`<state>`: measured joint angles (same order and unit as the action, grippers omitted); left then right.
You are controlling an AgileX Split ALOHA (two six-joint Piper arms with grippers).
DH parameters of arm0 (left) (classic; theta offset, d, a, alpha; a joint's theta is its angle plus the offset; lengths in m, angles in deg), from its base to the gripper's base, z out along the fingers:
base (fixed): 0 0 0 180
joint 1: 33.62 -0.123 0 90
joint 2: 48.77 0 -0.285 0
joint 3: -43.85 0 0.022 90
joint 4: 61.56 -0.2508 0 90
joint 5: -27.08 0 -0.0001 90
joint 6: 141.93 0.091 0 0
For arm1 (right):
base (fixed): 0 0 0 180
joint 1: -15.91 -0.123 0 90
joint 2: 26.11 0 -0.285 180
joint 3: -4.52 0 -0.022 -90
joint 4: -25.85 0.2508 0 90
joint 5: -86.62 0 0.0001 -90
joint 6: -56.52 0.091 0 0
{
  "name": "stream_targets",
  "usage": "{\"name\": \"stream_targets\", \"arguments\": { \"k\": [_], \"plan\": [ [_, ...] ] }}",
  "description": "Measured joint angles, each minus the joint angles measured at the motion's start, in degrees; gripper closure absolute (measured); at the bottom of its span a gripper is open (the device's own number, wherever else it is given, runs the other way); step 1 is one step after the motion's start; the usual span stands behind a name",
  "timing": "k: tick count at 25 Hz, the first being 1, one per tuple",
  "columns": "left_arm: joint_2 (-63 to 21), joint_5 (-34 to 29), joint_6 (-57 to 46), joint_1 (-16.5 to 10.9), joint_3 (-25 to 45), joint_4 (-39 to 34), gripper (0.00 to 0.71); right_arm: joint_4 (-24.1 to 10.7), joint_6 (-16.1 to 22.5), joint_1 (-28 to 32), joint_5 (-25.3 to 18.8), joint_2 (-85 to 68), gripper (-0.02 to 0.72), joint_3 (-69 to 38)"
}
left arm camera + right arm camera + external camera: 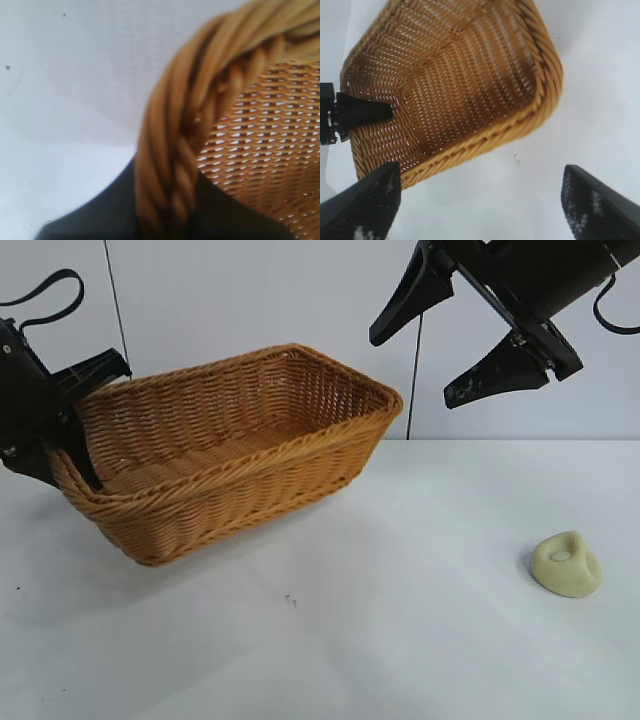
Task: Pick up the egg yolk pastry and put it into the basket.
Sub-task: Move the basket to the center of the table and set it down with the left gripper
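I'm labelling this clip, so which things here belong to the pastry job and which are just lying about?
Belongs to the job:
- egg yolk pastry, on the table
- basket, tilted
- left pincer, gripping the basket's rim
- right pincer, open, raised above the table

Just lying about:
- small dark specks on the white table

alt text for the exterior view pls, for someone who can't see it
A small pale yellow pastry lies on a white table, well apart from a large empty wicker basket to its left. The left gripper clamps the basket's left rim, tilting it, while the right gripper hangs open in the air above the table.
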<state>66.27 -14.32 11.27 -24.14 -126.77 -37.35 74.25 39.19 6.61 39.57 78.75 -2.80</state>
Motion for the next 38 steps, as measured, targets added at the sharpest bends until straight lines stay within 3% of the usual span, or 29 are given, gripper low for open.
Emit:
{"name": "stream_targets", "arguments": {
  "k": [10,16,33,35,37,38],
  "plan": [
    [12.50,-15.47,16.64,1.54,-18.14,0.30,0.614,-0.05,0.00,0.00,-0.59,0.00,0.080,0.00],
    [13.09,-15.50,19.46,3.03,-19.27,0.17,0.614,-0.05,0.00,0.00,-0.59,0.00,0.080,0.00],
    [18.51,-11.04,22.39,3.68,-19.32,0.91,0.614,-0.06,0.00,0.00,-0.17,0.00,0.080,0.00],
    [18.51,-11.04,22.45,3.68,-19.32,0.94,0.578,-0.06,0.00,0.00,-0.11,0.00,0.080,0.00],
    [18.51,-11.30,22.50,3.68,-19.32,1.06,0.458,-0.06,0.00,0.00,-0.11,0.00,0.080,0.00],
    [18.51,-11.36,22.50,3.68,-19.32,1.08,0.361,-0.06,0.00,0.00,-0.11,0.00,0.080,0.00]
  ]
}}
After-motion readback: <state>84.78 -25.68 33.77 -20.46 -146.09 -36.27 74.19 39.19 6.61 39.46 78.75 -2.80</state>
